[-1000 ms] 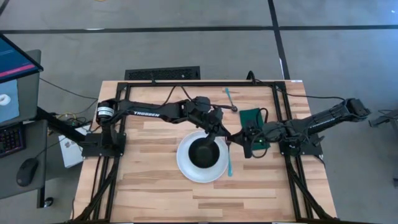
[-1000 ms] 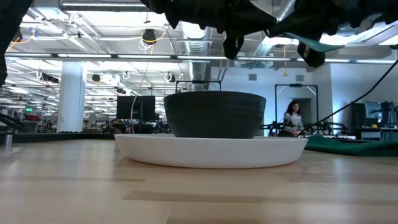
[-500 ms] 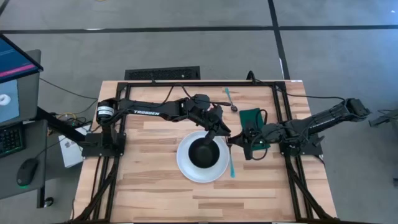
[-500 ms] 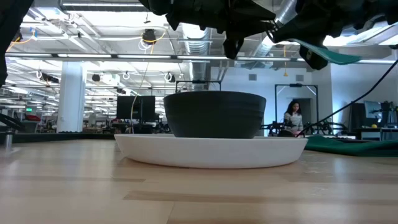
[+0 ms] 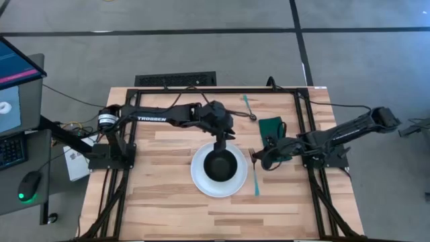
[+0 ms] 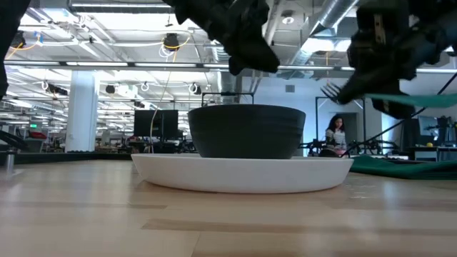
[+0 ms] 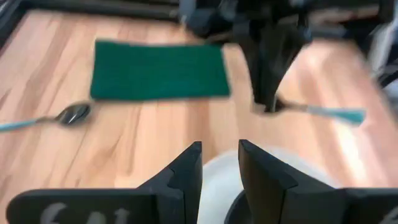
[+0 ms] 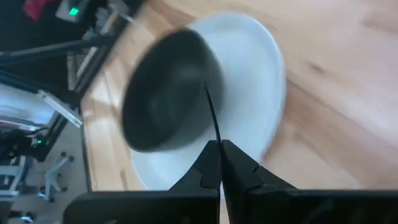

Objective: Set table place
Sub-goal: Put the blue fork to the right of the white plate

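Fork (image 5: pixel 255 179), blue-handled, shown pinched between the closed fingers of the right gripper (image 5: pixel 254 159). The hold is at the metal tine end; the blue handle trails away from the claw toward the near edge of the table (image 5: pixel 161 215), clear of the plate rim. In the low view the tines jut from the claw toward the bowl and the handle runs out level behind it, above the wood.

White plate (image 5: pixel 199 185) lies just beside the right gripper, on the side toward the other arm, with the black bowl (image 5: pixel 220 166) seated at its centre. Green napkin (image 5: pixel 272 125) lies flat just behind this claw; the spoon (image 5: pixel 248 107) lies farther back, well apart.

Left gripper (image 5: pixel 223 135) hovers at the far rim of the plate, above the bowl's edge, fingers slightly parted and holding nothing.

Handling, as a judgement: the fork is light, stiff and slender, its metal neck smooth and prone to swivel in a two-finger pinch; a hold nearer the handle's middle would balance better. Plate and bowl are heavier, rigid and breakable, best taken at the rim. The napkin is limp and must be pinched at an edge.
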